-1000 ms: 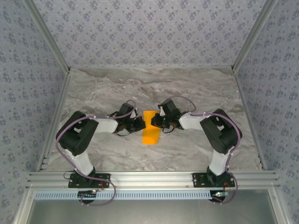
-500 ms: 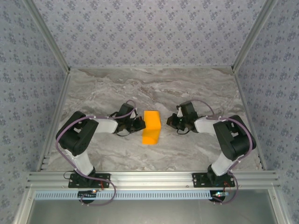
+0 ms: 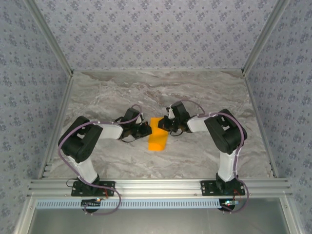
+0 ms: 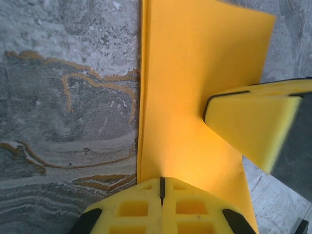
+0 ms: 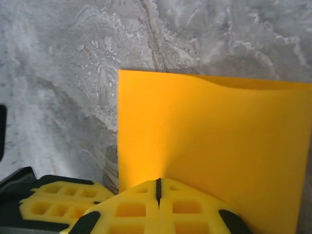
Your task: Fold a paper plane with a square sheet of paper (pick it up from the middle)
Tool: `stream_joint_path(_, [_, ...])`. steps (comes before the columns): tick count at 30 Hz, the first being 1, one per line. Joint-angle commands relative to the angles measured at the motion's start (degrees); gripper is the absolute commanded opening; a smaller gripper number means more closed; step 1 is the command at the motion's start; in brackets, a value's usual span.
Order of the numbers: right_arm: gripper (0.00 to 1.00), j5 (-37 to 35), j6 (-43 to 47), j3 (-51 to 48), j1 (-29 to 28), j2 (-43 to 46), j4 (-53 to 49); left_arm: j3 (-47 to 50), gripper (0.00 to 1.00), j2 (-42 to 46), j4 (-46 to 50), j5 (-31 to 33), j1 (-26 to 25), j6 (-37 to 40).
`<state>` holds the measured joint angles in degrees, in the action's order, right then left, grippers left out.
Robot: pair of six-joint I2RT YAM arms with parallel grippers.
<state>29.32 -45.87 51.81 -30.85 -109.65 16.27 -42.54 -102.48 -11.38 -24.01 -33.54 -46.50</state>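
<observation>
**Paper (image 3: 157, 138) being pressed from both sides**

The jaws of the left gripper (image 3: 145, 130) are being held fully together, with nothing clamped between them. In the left wrist view their yellow tips are being set against the near edge of the paper. The jaws of the right gripper (image 3: 165, 125) are likewise being held together, and their joined tips are being laid on the orange surface from the opposite side, toward its far end. The two grippers are thus being kept facing each other, with the paper between and under them. The paper is being kept flat as a folded, narrow rectangle, its long side running away from the arm bases. Along the far edge in the right wrist view, the upper layer is being bowed slightly off the lower one. All of this is being carried by the grey marbled table (image 3: 204, 92), around its middle.
</observation>
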Motion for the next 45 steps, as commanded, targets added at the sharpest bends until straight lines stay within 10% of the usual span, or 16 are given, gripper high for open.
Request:
stream_joint_path(1, [0.0, -1.02, 0.87, -1.18, 3.24, -0.11, -0.02, 5.09, 0.0, -6.6, 16.83, 10.56, 0.1, 1.69])
stream_joint_path(9, [0.0, -5.1, 6.54, -0.75, 11.86, 2.34, -6.49, 6.07, 0.0, -5.76, 16.82, 10.74, 0.09, 2.18])
stream_joint_path(20, [0.0, -3.23, 4.63, 6.06, -0.42, 1.09, -8.07, 5.85, 0.0, -5.61, 17.11, 10.84, 0.1, 2.2])
stream_joint_path(37, [0.0, -5.77, 2.08, 4.23, 13.12, -3.87, -3.44, 7.04, 0.0, -5.64, 16.7, 10.92, 0.13, 2.76])
stream_joint_path(45, [0.0, -3.18, 5.01, 0.45, 6.65, 7.89, -9.15, 6.6, 0.0, -5.51, 16.74, 10.96, 0.06, 2.59])
